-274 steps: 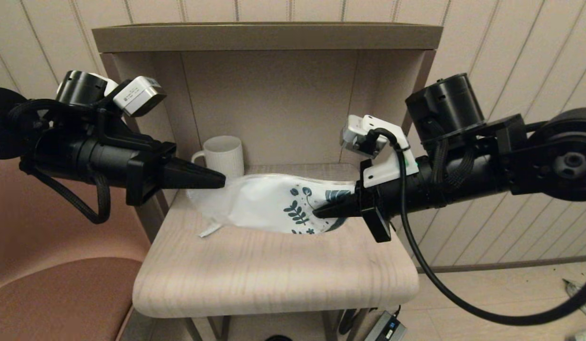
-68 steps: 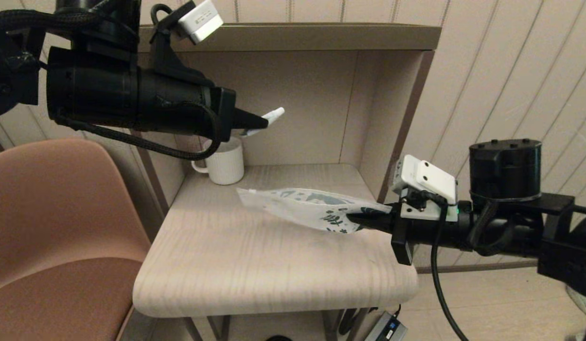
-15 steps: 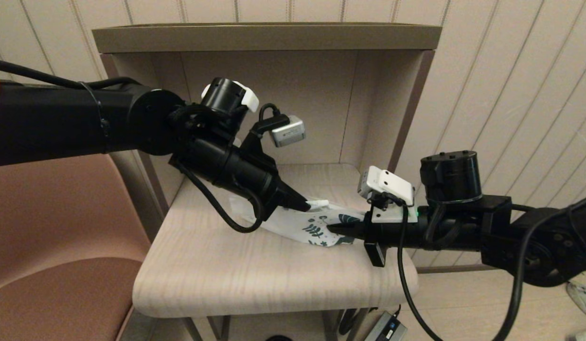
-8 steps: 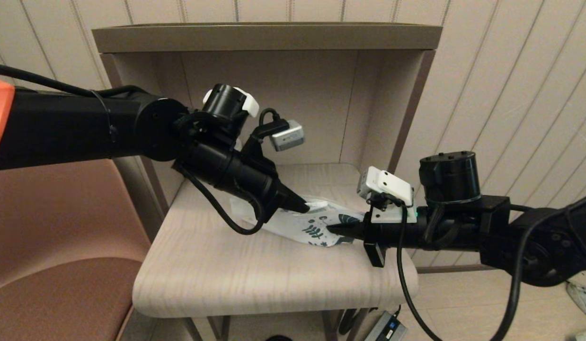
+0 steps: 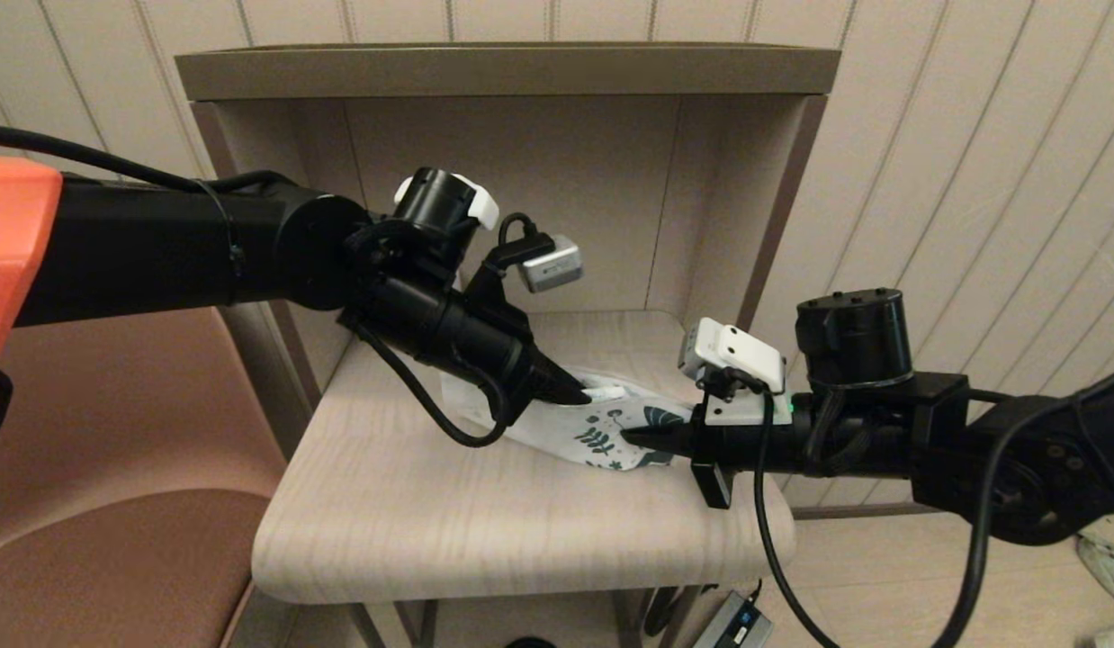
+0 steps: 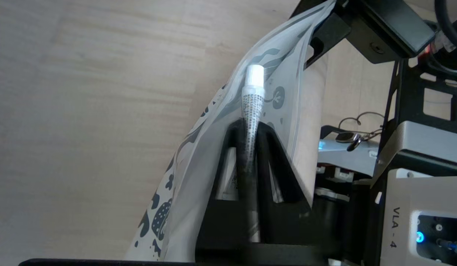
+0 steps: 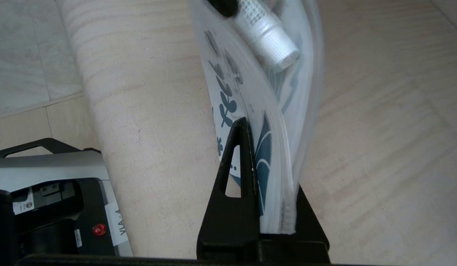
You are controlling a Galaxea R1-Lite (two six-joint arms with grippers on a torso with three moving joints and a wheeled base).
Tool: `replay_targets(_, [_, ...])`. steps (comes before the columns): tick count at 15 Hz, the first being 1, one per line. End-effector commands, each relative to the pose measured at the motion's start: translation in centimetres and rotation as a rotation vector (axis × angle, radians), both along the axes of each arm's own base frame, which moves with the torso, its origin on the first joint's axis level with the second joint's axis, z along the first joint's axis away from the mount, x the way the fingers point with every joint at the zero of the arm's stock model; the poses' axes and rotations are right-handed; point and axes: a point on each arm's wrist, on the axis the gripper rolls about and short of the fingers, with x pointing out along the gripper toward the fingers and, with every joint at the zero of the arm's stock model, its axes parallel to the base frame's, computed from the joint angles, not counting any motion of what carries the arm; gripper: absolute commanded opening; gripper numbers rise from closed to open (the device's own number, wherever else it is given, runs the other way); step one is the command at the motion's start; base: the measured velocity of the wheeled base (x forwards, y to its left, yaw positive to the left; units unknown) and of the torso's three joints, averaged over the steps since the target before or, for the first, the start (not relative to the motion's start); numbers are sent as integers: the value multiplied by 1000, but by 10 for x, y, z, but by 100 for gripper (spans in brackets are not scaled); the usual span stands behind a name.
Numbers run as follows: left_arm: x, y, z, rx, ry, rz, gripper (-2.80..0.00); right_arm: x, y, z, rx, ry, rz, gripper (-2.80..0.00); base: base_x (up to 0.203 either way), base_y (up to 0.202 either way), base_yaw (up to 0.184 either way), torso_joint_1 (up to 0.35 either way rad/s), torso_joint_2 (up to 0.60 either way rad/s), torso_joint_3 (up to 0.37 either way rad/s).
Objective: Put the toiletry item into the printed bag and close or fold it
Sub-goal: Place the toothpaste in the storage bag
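Surface: pale wood-grain tabletop (image 5: 485, 522) with rounded front corners, set inside an open-fronted beige alcove (image 5: 521, 180) with back wall, side panels and a top board. Vertical-panelled wall behind and to the robot's right. Brown-pink chair (image 5: 98, 531) just beside the tabletop on the robot's left. Grey power adapter (image 5: 735, 621) on the floor under the front right corner.

Container: printed bag (image 5: 602, 432) sits over the right-centre of the tabletop, teal leaf print facing the head camera, held partly raised off the surface rather than lying flat. Mouth faces the left arm and gapes.

Right gripper (image 5: 631, 438) comes in level from the right; jaws clamped on the printed end of the bag. Right wrist view confirms it: bag edge (image 7: 276, 155) pinched between the two black fingers (image 7: 237, 166), both walls standing up from there.

Left gripper (image 5: 575, 392) reaches down from the left into the bag mouth. Jaws together on the toiletry item (image 6: 251, 101), a slim white tube with fine print, cap end leading. In the left wrist view the tube (image 6: 251, 101) pokes forward past the fingertips (image 6: 265, 147) between the two translucent bag walls (image 6: 199, 147). In the right wrist view the capped end (image 7: 272, 40) shows directly between the open walls, inside the bag, above the printed leaves. In the head view only a white bit of the tube (image 5: 608, 393) shows at the bag opening, just ahead of the left jaws.

So: tube partly inside the bag, gripped, not released. Bag not closed or folded.
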Motion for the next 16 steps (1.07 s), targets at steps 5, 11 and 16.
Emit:
replay_targets(5, [0,0,10,-26,-5,10,0,1,0,-1,0,-2,2,-280,0,0,0,0,0,0])
replay_targets(11, [-14,23,47,-80,-78,41,0,1,0,-1,0,-2,2,-280,0,0,0,0,0,0])
replay_targets(16, [-23,69,58,-79,-91,137,-280,0,0,1,3,-8,2,-280,0,0,0,0,0,0])
